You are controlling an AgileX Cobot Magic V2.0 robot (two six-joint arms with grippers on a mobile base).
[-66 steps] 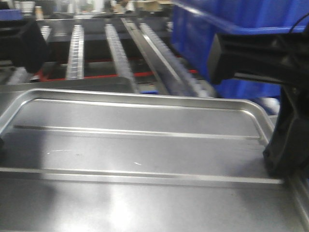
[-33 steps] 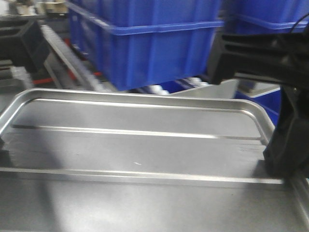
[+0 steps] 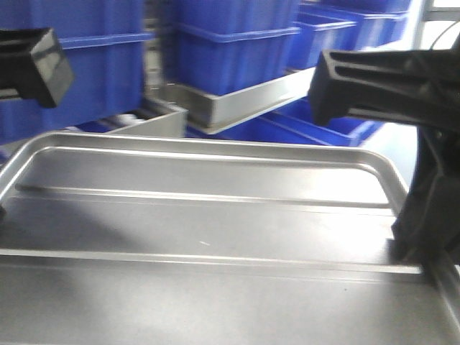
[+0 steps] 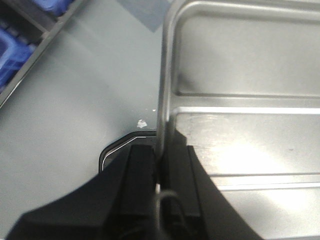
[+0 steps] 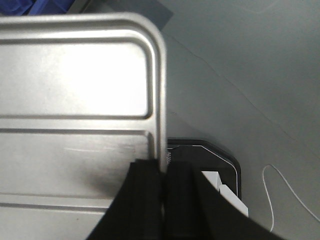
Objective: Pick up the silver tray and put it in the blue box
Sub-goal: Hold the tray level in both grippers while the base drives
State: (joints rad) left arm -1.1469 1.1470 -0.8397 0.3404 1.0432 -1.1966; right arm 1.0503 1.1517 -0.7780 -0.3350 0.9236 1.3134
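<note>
The silver tray [image 3: 215,223] is held flat and near, up over a grey floor [image 4: 60,100]. The left gripper [image 4: 161,162] reaches in from the left and pinches the tray's left rim. Its two black fingers squeeze tight on the thin edge. The right gripper [image 5: 163,172] pinches the right rim the same way. The blue box [image 3: 237,54] stands far behind, apart from the tray.
</note>
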